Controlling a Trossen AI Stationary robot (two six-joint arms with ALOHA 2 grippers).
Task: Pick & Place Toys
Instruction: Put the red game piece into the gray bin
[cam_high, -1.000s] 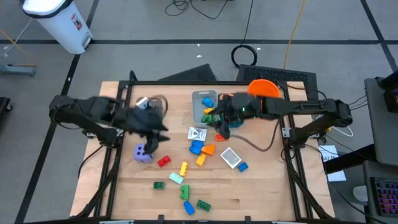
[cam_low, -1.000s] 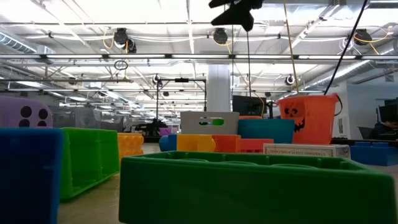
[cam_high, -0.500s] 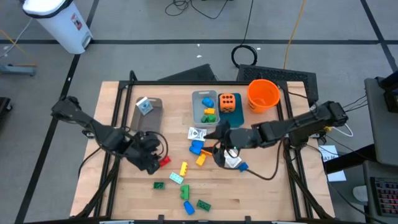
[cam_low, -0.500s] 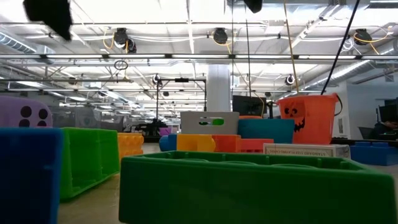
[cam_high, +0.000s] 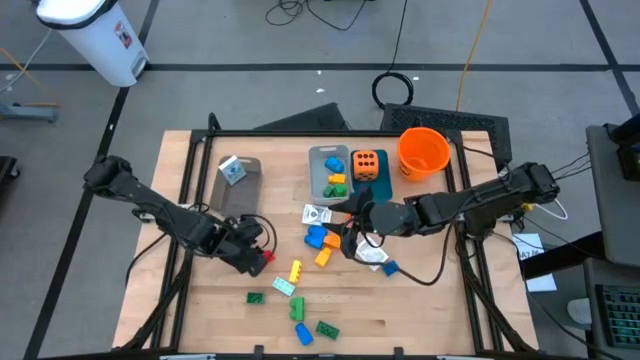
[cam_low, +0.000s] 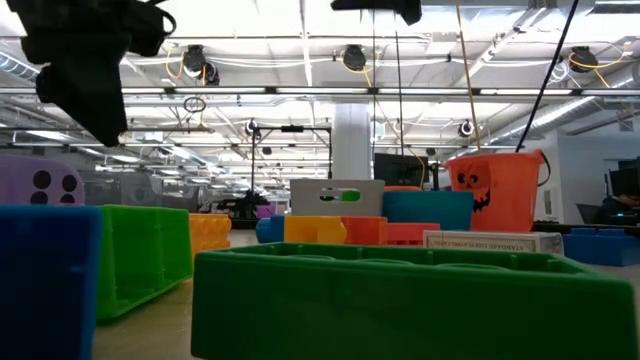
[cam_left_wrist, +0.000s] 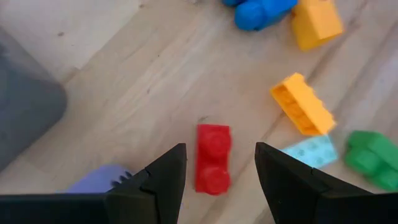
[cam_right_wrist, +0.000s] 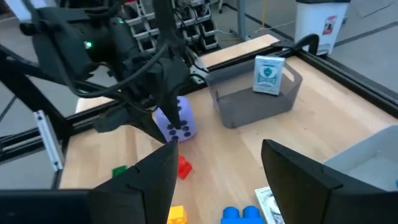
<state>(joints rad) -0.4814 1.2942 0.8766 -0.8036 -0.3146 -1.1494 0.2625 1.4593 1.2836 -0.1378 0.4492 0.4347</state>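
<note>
1. The left gripper (cam_left_wrist: 214, 165) is low over the wooden table (cam_high: 420, 310), its two dark fingers spread apart with nothing between them; the left wrist view shows a red brick (cam_left_wrist: 212, 158) lying flat on the wood right in the gap ahead of the fingertips, untouched.
2. Just beside that gripper sits the purple black-dotted die (cam_right_wrist: 177, 121), with the red brick close to it.
3. Beyond the red brick lie a yellow brick (cam_left_wrist: 303, 103), a pale teal brick (cam_left_wrist: 309, 153) and a green brick (cam_left_wrist: 370, 158), all loose on the table.
4. The right gripper (cam_high: 350, 240) hangs above the middle of the table, over the cluster of blue and orange bricks (cam_high: 322, 240) and next to a white printed packet (cam_high: 372, 254); its fingers stand apart and appear to hold nothing, though the high view is too small to be sure.
5. The dark grey bin (cam_high: 240, 195) holds one small packet (cam_high: 232, 170) standing at its far end.
6. The light grey bin (cam_high: 318, 172) contains several bricks, and the orange black-dotted die (cam_high: 366, 164) rests in the teal bin just beside it.
7. The orange bucket (cam_high: 422, 152) stands at the far right corner.
8. More green bricks (cam_high: 300, 310) lie scattered near the front edge.
</note>
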